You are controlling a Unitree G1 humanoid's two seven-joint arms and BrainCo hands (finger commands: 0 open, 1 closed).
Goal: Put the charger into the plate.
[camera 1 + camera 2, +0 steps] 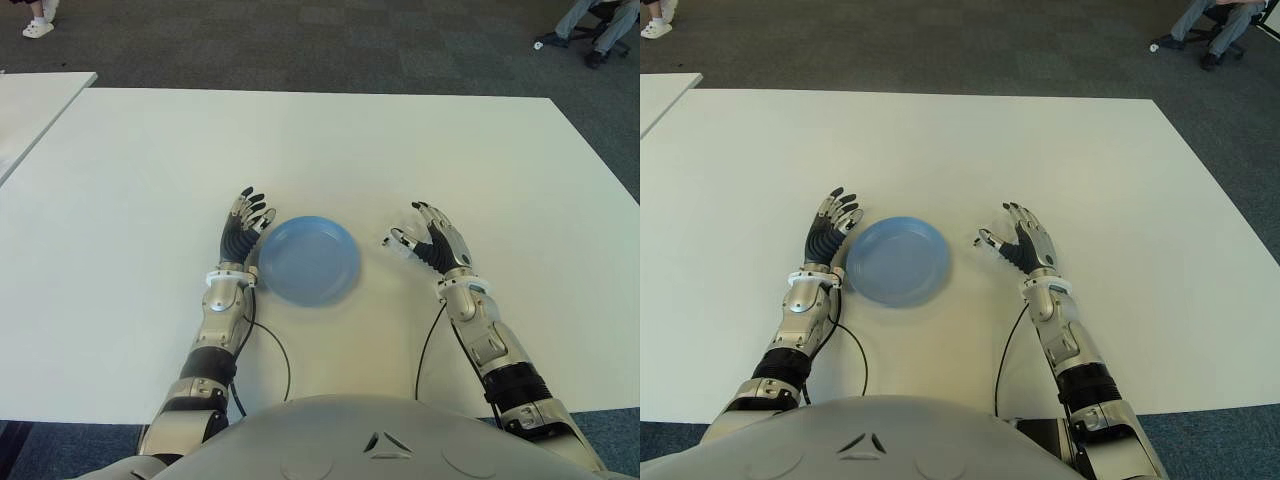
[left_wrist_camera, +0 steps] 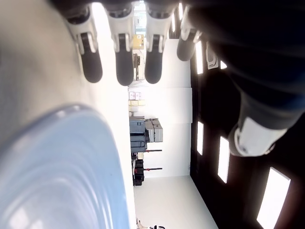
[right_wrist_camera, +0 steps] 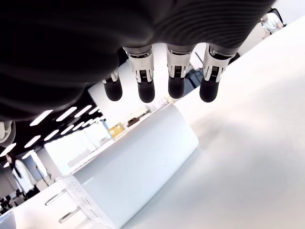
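Note:
A white plug-in charger (image 3: 138,171) lies flat on the white table (image 1: 330,150), its two prongs pointing away from the fingertips. My right hand (image 1: 418,228) hovers just over it, fingers (image 3: 175,81) spread and holding nothing; in the eye views the hand hides the charger. A light blue plate (image 1: 308,260) sits empty between my hands, a short way left of the right hand. My left hand (image 1: 248,215) shows open at the plate's left rim, and the left wrist view shows that rim (image 2: 57,167) right below its fingers (image 2: 124,62).
A second white table (image 1: 30,100) stands at the far left across a gap. One person's feet (image 1: 38,25) show on the carpet at the top left and another person's legs (image 1: 600,30) at the top right. Black cables (image 1: 285,365) trail from my wrists.

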